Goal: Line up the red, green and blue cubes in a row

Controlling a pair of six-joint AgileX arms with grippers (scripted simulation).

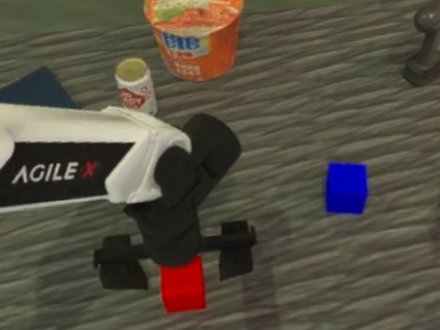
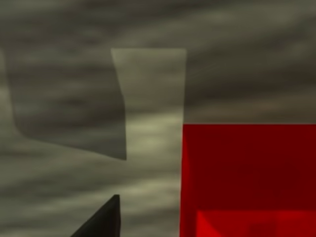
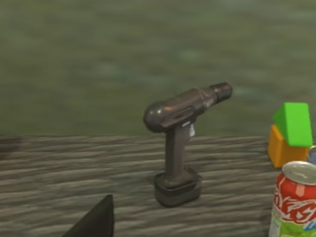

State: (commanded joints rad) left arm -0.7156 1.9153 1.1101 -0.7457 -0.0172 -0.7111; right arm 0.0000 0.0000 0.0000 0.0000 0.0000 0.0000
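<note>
Left pincer (image 1: 181, 268) spread over red cube (image 1: 183, 287); grey streaked table (image 1: 300, 110).

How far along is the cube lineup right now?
Nothing looks lined up yet. In hand: the left hand is down over the red cube, fingers open either side, not yet closed. Left: the blue cube sits apart on the right, and the green cube is hidden from view.
</note>
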